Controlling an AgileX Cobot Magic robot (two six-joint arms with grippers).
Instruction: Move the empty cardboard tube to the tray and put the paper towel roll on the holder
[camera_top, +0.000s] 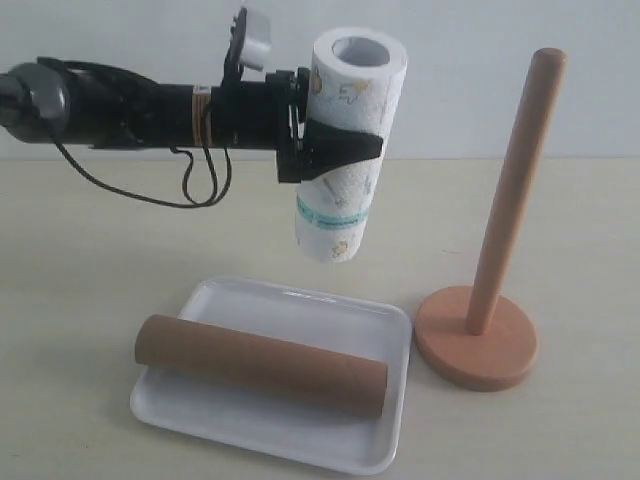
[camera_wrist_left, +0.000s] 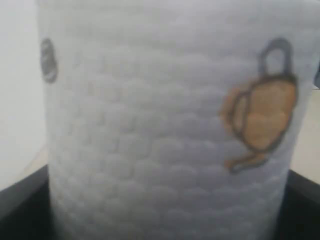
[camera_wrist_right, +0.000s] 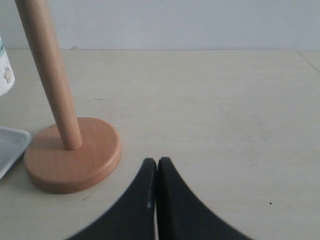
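My left gripper (camera_top: 345, 150) is shut on the paper towel roll (camera_top: 345, 95), holding it nearly upright in the air, left of the holder's dowel and behind the tray. Up close, the embossed roll (camera_wrist_left: 165, 150) fills the left wrist view. The brown cardboard tube (camera_top: 262, 365) lies across the white tray (camera_top: 345, 310). The wooden holder (camera_top: 478, 340) stands bare to the right of the tray; its base (camera_wrist_right: 75, 155) is also in the right wrist view. My right gripper (camera_wrist_right: 157, 165) is shut and empty, well above the table to the right of the holder. It does not show in the exterior view.
The beige table (camera_top: 90, 300) stretches around the tray and holder, with a white wall behind. A black cable (camera_top: 185, 190) hangs under the left arm. A corner of the tray (camera_wrist_right: 10, 142) shows in the right wrist view.
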